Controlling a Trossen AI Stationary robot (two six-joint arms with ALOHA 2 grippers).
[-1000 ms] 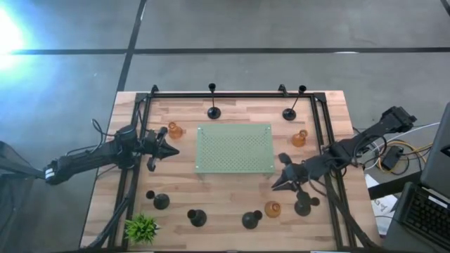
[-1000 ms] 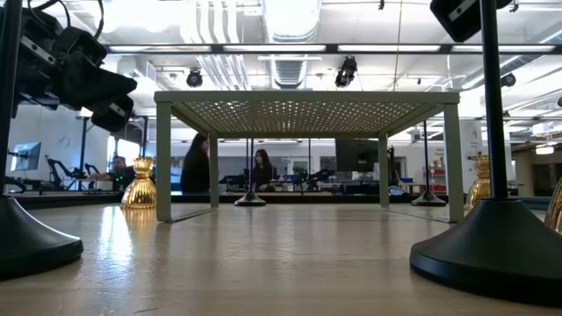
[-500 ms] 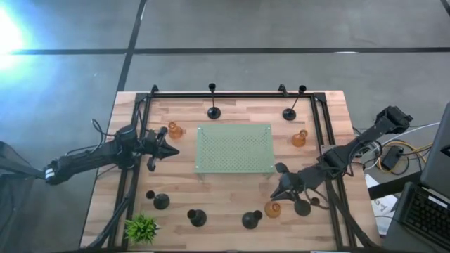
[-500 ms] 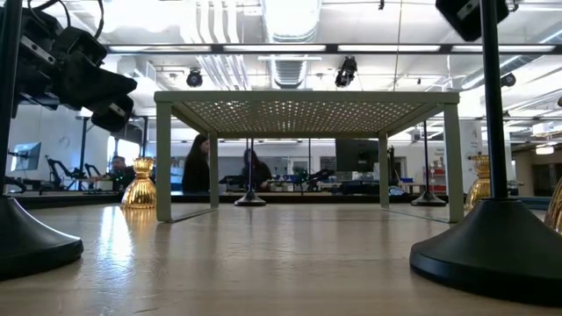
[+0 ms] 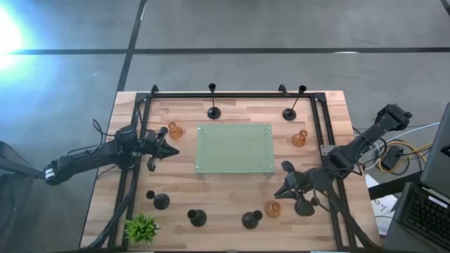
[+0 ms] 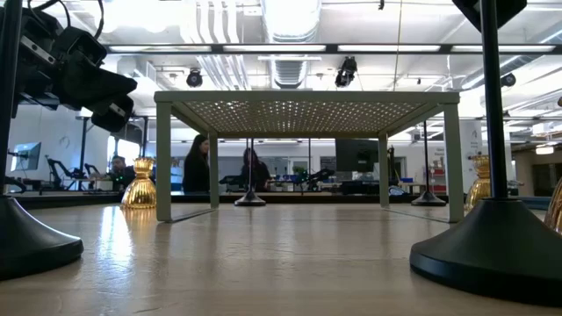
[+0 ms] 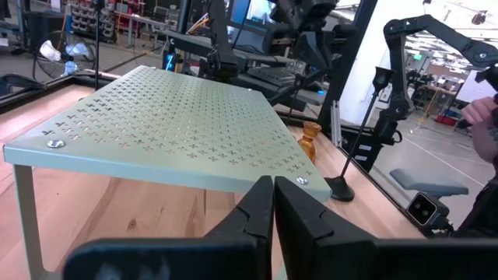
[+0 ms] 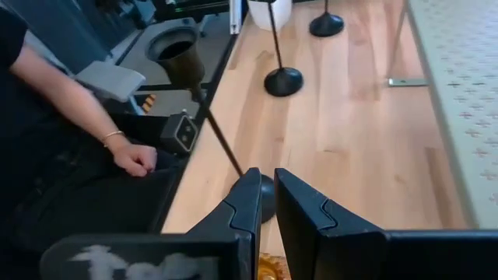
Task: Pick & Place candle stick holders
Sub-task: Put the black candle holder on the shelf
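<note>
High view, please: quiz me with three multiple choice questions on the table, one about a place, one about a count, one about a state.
1. Where is the green plant?
A. on the raised stand
B. at a table corner on the left arm's side
C. midway along the far edge

2. How many amber holders stand on the table?
A. three
B. one
C. five

3. What is the left gripper doing?
A. open around an amber holder
B. shut on a black stem
C. shut, holding nothing

Answers: 1 B, the plant sits in the corner below the left arm. 2 A, one stands at either side of the raised stand and one near the right arm. 3 C, its fingers meet with nothing between them.
</note>
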